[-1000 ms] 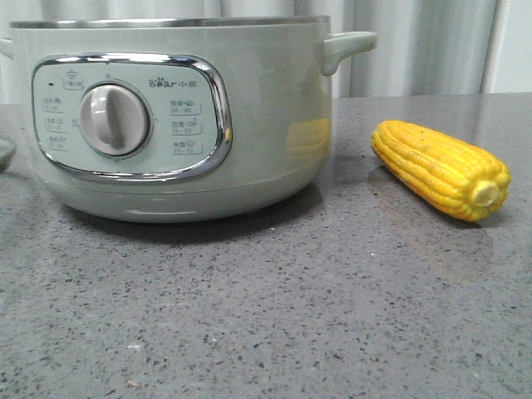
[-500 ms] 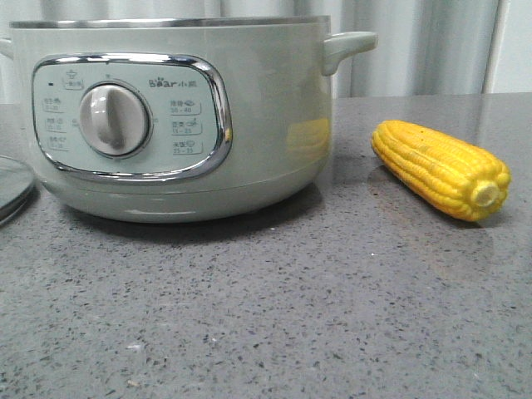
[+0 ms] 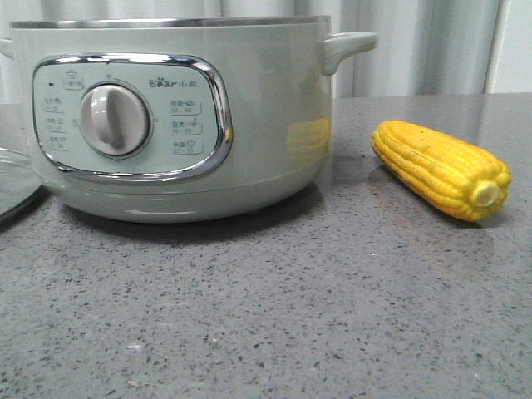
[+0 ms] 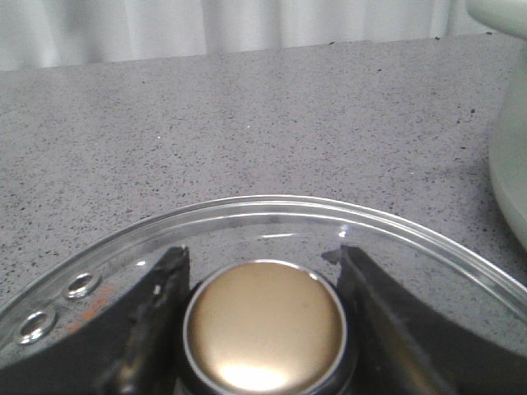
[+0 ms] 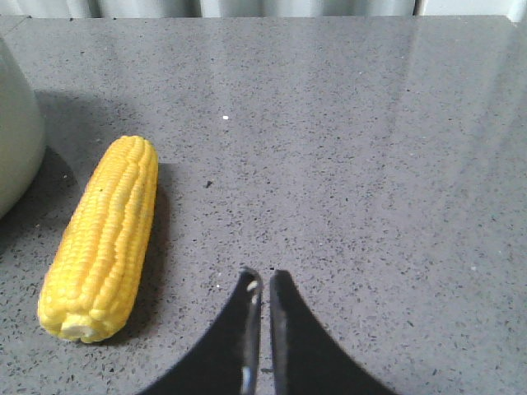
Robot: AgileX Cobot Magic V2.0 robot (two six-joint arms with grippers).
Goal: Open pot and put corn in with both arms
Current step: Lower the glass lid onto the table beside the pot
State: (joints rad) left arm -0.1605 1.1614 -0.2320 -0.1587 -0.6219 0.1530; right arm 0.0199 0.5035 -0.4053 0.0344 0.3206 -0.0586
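The pale green pot [image 3: 266, 125] stands open at the left of the front view, its steel rim bare. The yellow corn [image 3: 440, 169] lies on the table to its right, stub end toward the camera. In the left wrist view my left gripper [image 4: 263, 255] is shut on the gold knob [image 4: 263, 325] of the glass lid [image 4: 272, 206], with the pot's wall [image 4: 512, 164] beside it. The lid's edge [image 3: 12, 187] shows low at the front view's left border. My right gripper [image 5: 263, 276] is shut and empty over the table, beside the corn [image 5: 103, 234].
The grey speckled stone table [image 3: 291, 316] runs across the front view. A pale curtain [image 3: 424, 46] hangs behind it. The pot's side handle [image 3: 349, 46] sticks out above the gap between pot and corn. The pot's wall [image 5: 12, 140] edges the right wrist view.
The glass lid has come into the front view at the left edge, low beside the pot, and shifted slightly right. The pot and the corn have not moved.
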